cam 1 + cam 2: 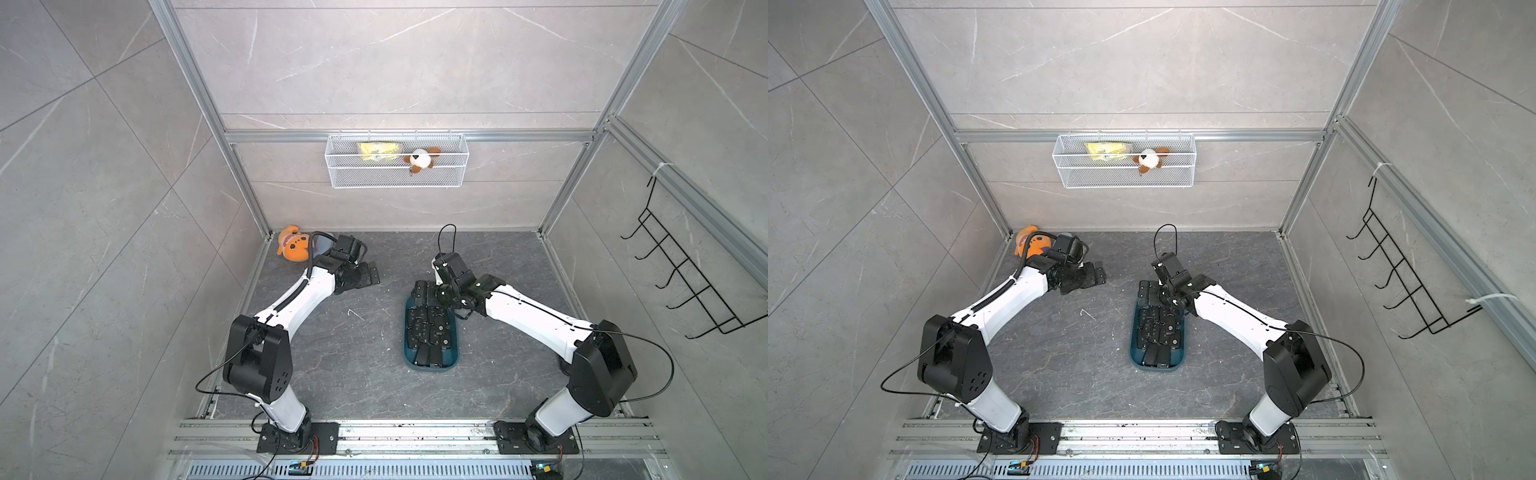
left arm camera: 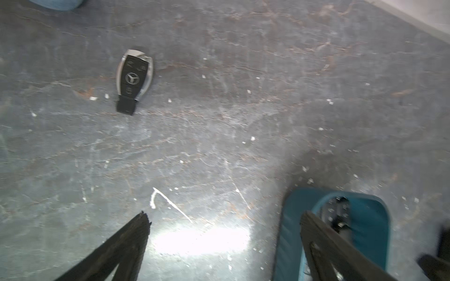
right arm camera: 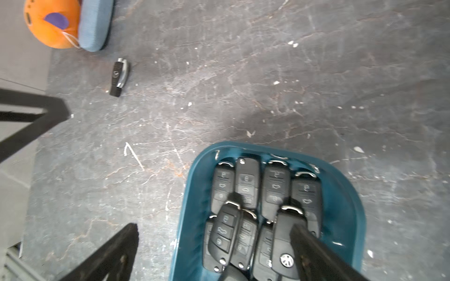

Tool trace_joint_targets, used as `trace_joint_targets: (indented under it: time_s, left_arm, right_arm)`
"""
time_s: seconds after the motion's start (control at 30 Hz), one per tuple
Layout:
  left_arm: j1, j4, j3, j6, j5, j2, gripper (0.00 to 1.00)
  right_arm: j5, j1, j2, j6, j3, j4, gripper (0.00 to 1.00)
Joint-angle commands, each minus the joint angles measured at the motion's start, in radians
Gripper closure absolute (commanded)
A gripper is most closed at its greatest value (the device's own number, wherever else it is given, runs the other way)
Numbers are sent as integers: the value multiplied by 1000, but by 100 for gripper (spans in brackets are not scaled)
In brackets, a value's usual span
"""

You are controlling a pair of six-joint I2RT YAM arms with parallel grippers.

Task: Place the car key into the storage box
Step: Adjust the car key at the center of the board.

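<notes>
Grey tabletop (image 1: 353, 374) is holding a car key (image 2: 134, 80) outside the storage box (image 3: 345, 194); left gripper (image 2: 225, 216) & right gripper (image 3: 213, 227) are hanging wide open, empty, so pickup's pending, left prob. reaching for it nxt.

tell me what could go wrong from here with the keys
1. Key fobs are stacked in layers in the storage box; the open right gripper, now well above them, might drag one over the shallow wall if it dips low.
2. One car key lies flat on the floor; the open left gripper may push it instead of gripping.
</notes>
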Motion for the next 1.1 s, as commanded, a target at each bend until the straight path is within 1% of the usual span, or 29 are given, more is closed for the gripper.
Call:
trace_joint_targets:
  time_s: [0.0,0.17,0.3,0.47,0.7,0.83,1.07]
  left_arm:
    - [42,-18,51,79,-47,44,3]
    - [89,-23,114,146,-67,149,10]
    - [125,-25,167,185,-89,244,12]
    - [163,-40,233,197,-57,354,12]
    - [164,-57,306,203,-43,468,11]
    - [165,-61,342,211,-33,511,11]
    - [158,-66,393,206,62,550,14]
  right_arm:
    - [-55,1,-9,-41,27,27,1]
    - [-68,1,-6,-55,56,23,1]
    - [-70,2,-4,-69,72,17,1]
    - [-57,1,-3,-75,77,9,1]
    - [-47,1,-4,-68,66,8,1]
    - [-37,2,-3,-63,66,5,1]
    - [-38,1,8,-55,63,5,1]
